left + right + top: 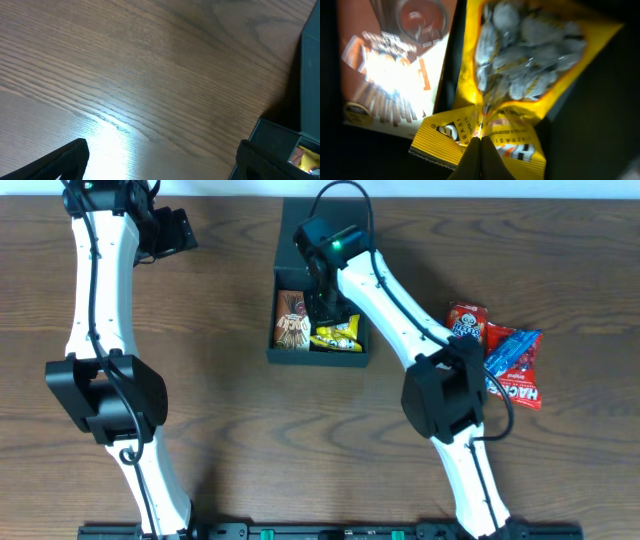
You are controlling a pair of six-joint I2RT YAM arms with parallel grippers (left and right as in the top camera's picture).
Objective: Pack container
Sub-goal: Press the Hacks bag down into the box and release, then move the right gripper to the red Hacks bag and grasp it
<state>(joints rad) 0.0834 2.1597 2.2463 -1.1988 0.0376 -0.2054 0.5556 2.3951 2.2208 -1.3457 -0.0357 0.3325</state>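
Observation:
The dark container (320, 361) lies open at the table's centre, its flap lid (295, 225) folded back. Inside it are a brown snack packet (292, 320) on the left and a yellow snack packet (338, 335) on the right. My right gripper (328, 315) reaches down into the box. In the right wrist view its fingers (481, 140) are pressed together, pinching the puckered edge of the yellow packet (520, 60) beside the brown packet (395, 65). My left gripper (175, 230) hovers open over bare wood at the far left, its fingers (162, 150) wide apart and the container's corner (272, 137) at its right.
To the right of the box, beside the right arm, loose snack packets lie on the table: a red one (466, 320), a blue and red one (515, 350) and another red one (517, 392). The table is dark wood (150, 65).

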